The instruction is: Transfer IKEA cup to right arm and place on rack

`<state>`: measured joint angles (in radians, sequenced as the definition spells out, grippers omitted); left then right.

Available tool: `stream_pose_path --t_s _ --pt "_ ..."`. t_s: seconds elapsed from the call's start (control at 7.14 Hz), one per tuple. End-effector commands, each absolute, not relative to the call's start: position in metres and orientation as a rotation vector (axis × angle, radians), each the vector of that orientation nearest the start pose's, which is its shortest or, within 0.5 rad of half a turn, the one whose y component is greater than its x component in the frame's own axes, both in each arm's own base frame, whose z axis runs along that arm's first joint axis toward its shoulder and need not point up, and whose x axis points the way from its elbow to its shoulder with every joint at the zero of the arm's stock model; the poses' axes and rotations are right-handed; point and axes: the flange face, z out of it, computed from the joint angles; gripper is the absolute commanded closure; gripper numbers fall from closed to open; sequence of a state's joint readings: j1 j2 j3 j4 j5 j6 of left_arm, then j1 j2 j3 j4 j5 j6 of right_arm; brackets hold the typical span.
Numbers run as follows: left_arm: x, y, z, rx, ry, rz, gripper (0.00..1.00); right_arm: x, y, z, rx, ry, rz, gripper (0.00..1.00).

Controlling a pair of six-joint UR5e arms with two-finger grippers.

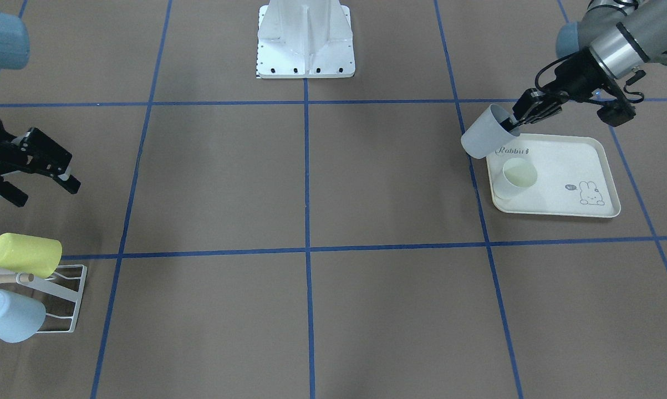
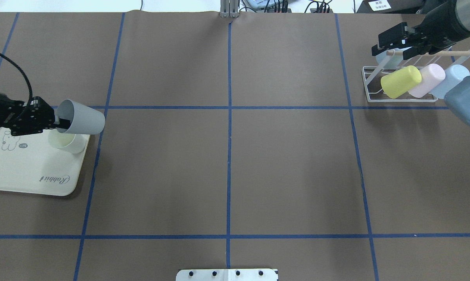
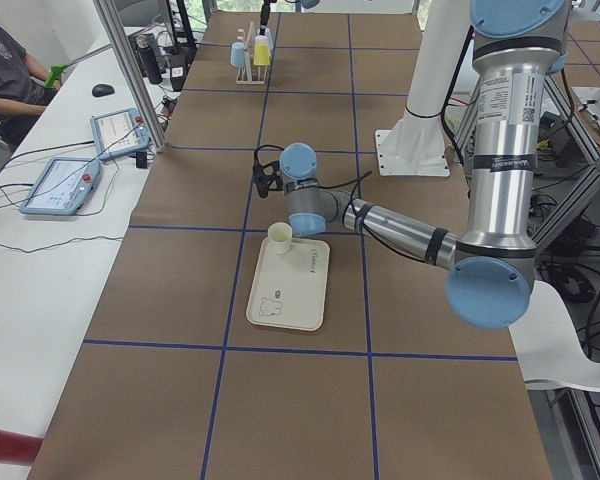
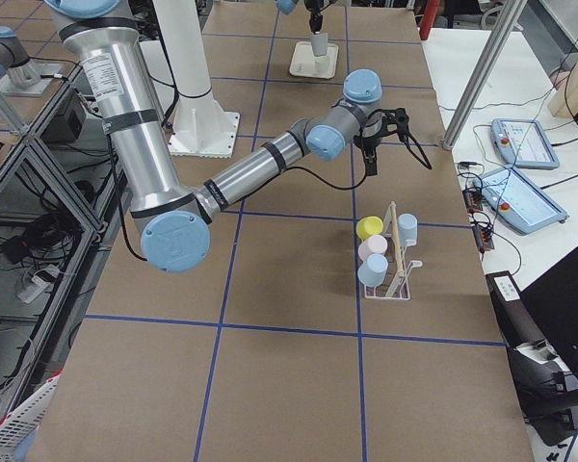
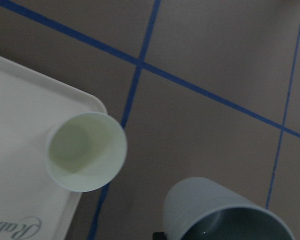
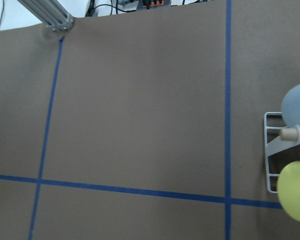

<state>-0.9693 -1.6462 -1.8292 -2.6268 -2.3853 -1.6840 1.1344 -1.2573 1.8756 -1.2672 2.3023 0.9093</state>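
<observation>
While clamped at its rim by the left end effector [image 2: 60, 124], the grey cup [image 2: 82, 121] is held tilted over the corner of the tray [image 2: 24, 171], beside a cream cup [image 2: 65, 142] standing there. Farther off, the right end effector [image 2: 382, 43], fingers apart, is poised beside the rack [image 2: 369, 84], which carries a yellow cup [image 2: 401, 82] and a pink cup [image 2: 428, 80].

Light: even, diffuse, from overhead; my bench [image 2: 289, 168] reads uniformly bright in the fixed views.
Shadows: soft, faint, beside the tray [image 1: 560, 166] and the rack [image 2: 399, 100].
Glare: mild sheen on my left arm [image 3: 500, 160], metal tube.
Left wrist view: dim, greyish; grey cup [image 5: 210, 210] slightly soft.
Right wrist view: mildly blurred throughout.
</observation>
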Motion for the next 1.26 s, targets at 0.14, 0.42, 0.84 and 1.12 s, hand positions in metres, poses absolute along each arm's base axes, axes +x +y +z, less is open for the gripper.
stream_pose_path --t_s 0.14,0.42,0.84,1.12 --pt "0.326 -0.441 0.249 -0.168 1.62 -0.42 1.0 -0.209 -0.501 0.26 0.211 -1.392 0.257 0.02" --pt "0.353 -0.434 0.193 -0.219 1.725 -0.502 1.0 -0.225 -0.474 0.242 0.127 -1.564 0.295 0.02" --pt "0.397 -0.391 0.159 -0.182 1.95 -0.509 1.0 -0.244 -0.446 0.216 0.134 -1.729 0.19 0.02" --pt "0.409 -0.381 0.172 -0.236 2.128 -0.528 1.0 -0.26 -0.426 0.202 0.138 -1.869 0.197 0.02"
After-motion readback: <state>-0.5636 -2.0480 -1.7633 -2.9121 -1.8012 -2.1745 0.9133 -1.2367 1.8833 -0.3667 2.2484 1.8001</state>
